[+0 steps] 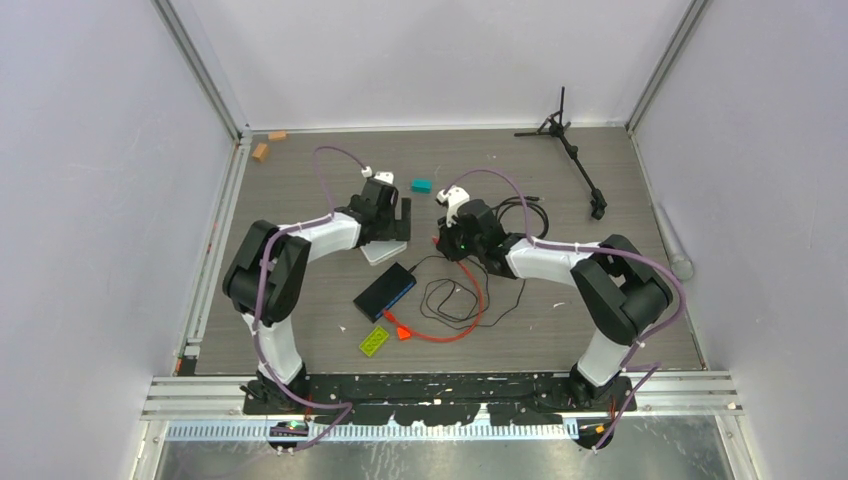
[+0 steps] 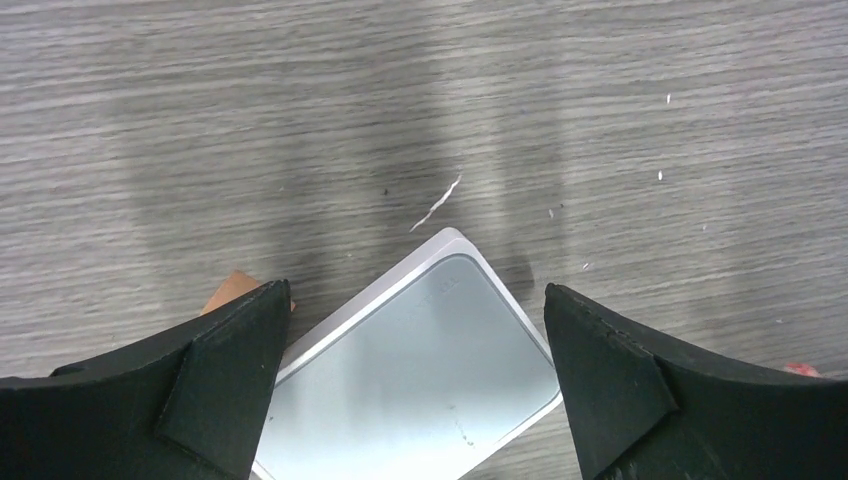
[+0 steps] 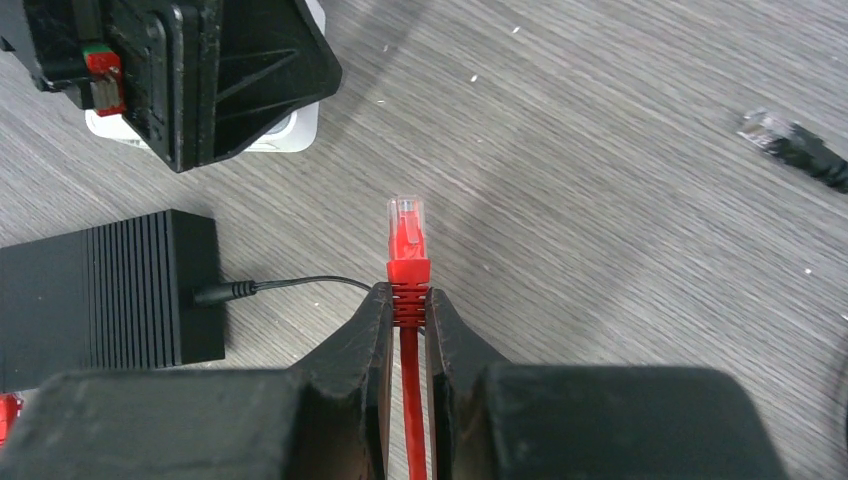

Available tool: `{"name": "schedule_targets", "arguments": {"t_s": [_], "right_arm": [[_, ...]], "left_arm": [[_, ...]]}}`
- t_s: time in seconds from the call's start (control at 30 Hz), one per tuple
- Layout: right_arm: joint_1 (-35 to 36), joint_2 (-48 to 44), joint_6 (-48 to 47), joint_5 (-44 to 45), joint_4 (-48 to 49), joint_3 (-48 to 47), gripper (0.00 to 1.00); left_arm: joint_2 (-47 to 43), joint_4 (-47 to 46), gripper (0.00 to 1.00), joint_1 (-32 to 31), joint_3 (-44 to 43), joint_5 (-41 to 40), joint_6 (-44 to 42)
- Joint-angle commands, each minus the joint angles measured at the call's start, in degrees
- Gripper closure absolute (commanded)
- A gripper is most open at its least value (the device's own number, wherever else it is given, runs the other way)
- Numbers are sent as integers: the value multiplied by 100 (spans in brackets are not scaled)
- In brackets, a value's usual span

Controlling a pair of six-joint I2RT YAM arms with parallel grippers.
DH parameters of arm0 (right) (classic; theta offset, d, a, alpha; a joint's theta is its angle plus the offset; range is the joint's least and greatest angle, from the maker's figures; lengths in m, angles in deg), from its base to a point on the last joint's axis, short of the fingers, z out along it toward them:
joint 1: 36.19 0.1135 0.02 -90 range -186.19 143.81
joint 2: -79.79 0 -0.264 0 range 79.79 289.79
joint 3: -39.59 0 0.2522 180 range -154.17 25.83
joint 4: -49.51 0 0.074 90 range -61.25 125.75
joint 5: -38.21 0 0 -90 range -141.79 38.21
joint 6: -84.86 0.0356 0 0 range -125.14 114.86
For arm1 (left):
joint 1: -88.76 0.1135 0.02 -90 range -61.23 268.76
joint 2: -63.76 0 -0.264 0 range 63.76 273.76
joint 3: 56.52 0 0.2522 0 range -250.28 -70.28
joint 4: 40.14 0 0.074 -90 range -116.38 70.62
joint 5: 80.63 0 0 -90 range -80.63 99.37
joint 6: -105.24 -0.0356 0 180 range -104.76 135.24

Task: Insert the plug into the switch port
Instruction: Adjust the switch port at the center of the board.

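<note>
Firstly, right gripper [image 3: 408, 305]: closed tight on the plug [image 3: 407, 235] at its ribbed boot; the red cable [image 3: 411, 400] runs back between the fingers.
Plug tip: sticks out past the fingertips, over the table.
Left gripper [image 2: 415, 305]: wide open, holding nothing, over the white box [image 2: 420, 370].
White box: left of the plug, apart from it.
Beside it: the black switch [image 3: 100, 290], near-left of the plug.
Surface: grey wood-grain table [image 1: 620, 300].
Room: pale walls [image 1: 100, 150] on three sides.
</note>
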Motion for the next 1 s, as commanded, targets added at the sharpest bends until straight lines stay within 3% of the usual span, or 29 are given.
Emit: {"name": "schedule_targets", "arguments": {"t_s": [0.0, 0.2, 0.57, 0.73, 0.97], "right_arm": [[85, 85, -193, 7, -20, -286, 100], [93, 94, -164, -2, -51, -302, 100], [95, 78, -118, 70, -179, -391, 100], [95, 44, -79, 196, -179, -376, 100], [93, 18, 72, 561, -102, -340, 99]], "left_arm": [[-701, -652, 0, 86, 299, -248, 65], [-1514, -1274, 0, 322, 884, 154, 18], [-2455, -799, 0, 589, 2104, 359, 965], [-2331, -1289, 0, 546, 2373, 1229, 1344], [-1324, -2150, 0, 303, 2205, 1409, 1546]]}}
